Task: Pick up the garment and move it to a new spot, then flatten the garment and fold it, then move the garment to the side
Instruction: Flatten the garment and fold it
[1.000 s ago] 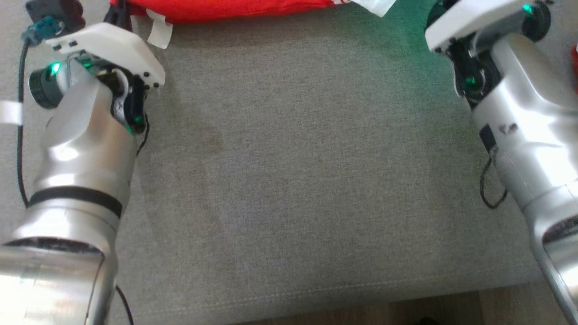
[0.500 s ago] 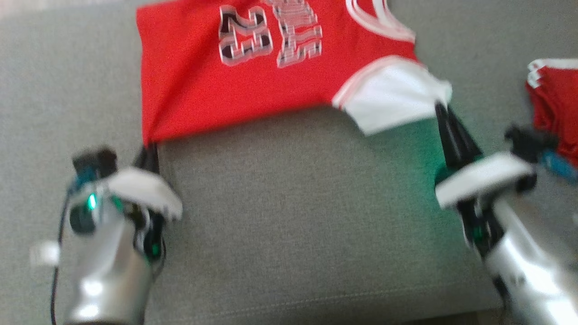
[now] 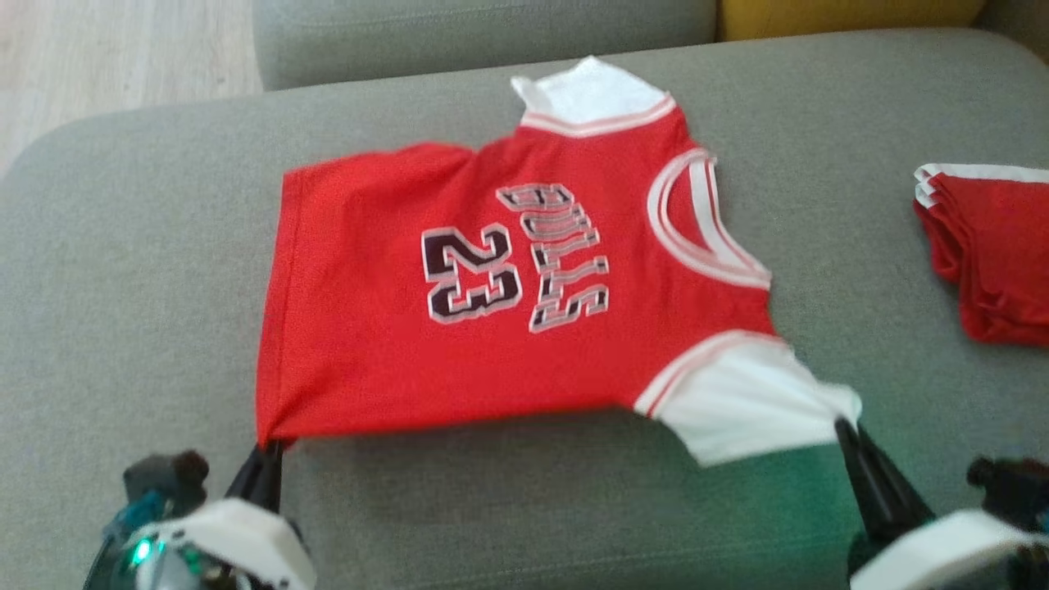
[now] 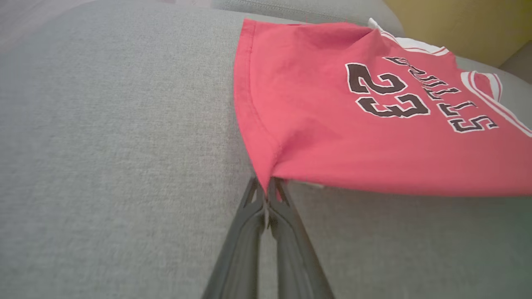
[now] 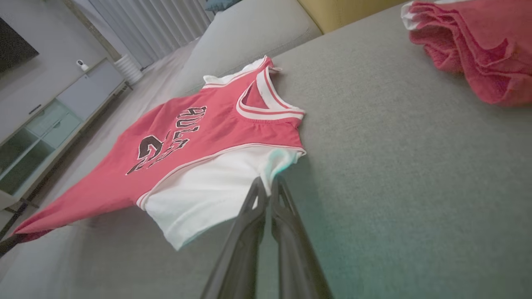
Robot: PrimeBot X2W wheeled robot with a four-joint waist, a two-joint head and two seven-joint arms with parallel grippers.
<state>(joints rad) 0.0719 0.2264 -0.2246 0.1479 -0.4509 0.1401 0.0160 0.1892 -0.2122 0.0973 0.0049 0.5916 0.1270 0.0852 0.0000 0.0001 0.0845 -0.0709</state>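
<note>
At the near edge of the grey sofa seat (image 3: 123,287), the robot's 2 hands show at the bottom of the head view. The left hand (image 3: 266,449) is clenched on the near hem corner of the red jersey (image 3: 369,352); the left wrist view shows its 2 dark fingers pressed together with the cloth corner pinched at their tips. The right hand (image 3: 844,426) is likewise clenched, grasping the outer edge of the jersey's near white sleeve (image 3: 746,410). A green glow falls on the seat just beside it.

Between the 2 hands the jersey's near edge is stretched in a fairly straight line. It sits slightly above the seat, with a shadow under it. Farther back the jersey lies spread, front up, over the middle of the seat, hem toward the left edge and neck opening (image 3: 697,217) toward the right edge. The number 23 (image 3: 471,274) and the word BULLS (image 3: 565,254) are printed in dark, white-edged characters. The other white sleeve (image 3: 586,94) lies near the far edge.

At the right edge, well apart from the jersey, a second red garment (image 3: 992,262) with white trim lies bunched. Beyond the far edge are a grey cushion (image 3: 492,33), a yellow cushion (image 3: 844,12) and pale wooden floor (image 3: 106,49).
</note>
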